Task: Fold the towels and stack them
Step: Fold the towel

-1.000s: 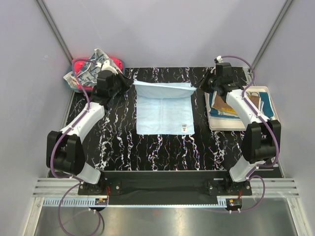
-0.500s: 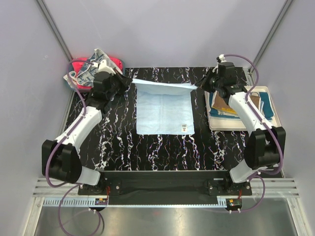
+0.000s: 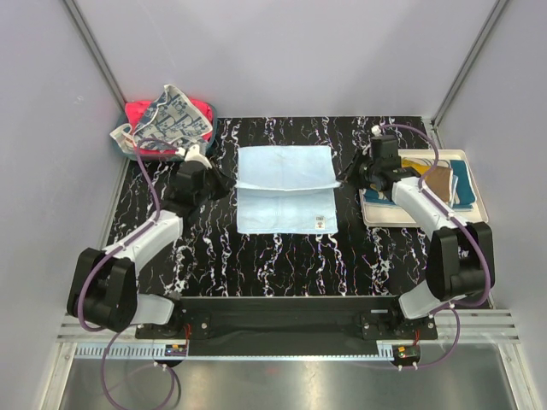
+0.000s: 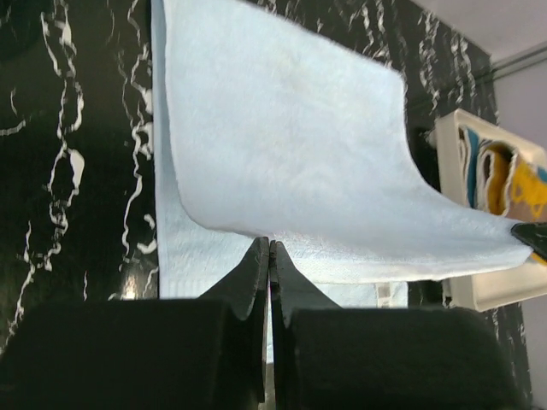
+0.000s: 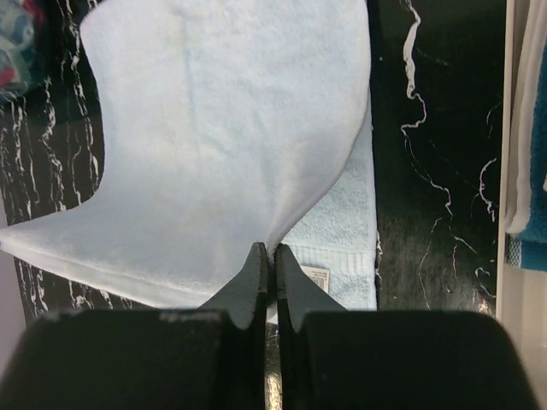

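Bottom of the top view first: bare black marbled table (image 3: pixel 256 256), nothing on it down here. Moving up to centre frame, the light blue towel (image 3: pixel 286 209) lies flat, with a small tag at its lower right corner. Its far half is doubled over toward the bottom of the frame, and the loose edge sags across the middle. At the left end of that edge sits the left gripper (image 3: pixel 229 184), fingers squeezed together on the corner. At the right end the right gripper (image 3: pixel 340 181) is pinched onto the opposite corner (both wrist views show cloth fanning up and away from closed tips). So the towel hangs between the two hands, held at both ends. Right of it, the cream tray (image 3: pixel 393 224) holds mustard-brown and teal towels (image 3: pixel 438 181). Far upper left, a heap of towels (image 3: pixel 167 120), red-pink and white-printed, sits in a basket on the table's corner.
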`<state>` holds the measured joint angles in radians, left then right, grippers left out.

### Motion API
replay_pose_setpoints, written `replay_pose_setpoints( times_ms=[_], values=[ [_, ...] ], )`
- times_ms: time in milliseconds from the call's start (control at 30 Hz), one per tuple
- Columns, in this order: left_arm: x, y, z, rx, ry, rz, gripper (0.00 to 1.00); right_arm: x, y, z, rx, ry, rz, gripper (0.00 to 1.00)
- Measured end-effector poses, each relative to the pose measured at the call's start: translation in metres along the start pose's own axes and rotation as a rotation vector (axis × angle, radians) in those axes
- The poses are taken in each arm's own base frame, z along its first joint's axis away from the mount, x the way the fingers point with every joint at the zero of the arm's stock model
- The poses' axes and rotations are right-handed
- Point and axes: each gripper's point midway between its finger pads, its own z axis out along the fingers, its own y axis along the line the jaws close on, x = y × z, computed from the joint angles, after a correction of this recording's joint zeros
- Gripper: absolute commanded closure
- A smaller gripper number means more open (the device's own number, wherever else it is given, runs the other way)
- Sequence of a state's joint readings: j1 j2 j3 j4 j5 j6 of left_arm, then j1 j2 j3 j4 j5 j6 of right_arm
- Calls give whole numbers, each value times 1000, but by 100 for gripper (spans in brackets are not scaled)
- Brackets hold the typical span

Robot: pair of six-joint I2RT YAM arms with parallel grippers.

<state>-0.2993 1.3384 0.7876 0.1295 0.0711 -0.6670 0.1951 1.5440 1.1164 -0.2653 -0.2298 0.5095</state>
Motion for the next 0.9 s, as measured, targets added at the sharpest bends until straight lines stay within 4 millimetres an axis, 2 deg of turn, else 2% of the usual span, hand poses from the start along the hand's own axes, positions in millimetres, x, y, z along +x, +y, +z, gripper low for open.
replay_pose_setpoints(
  times_ms=[200,733,900],
  values=[
    [26,16,-3,-29,45,-3,100,25,-11,5,23,53,6,100],
    [88,37,-13,-41,173,16,100,96,-37,17,46,242,49,99],
    [103,40,-16,-38,208,25,100,114,-48,19,72,291,63,93]
  ],
)
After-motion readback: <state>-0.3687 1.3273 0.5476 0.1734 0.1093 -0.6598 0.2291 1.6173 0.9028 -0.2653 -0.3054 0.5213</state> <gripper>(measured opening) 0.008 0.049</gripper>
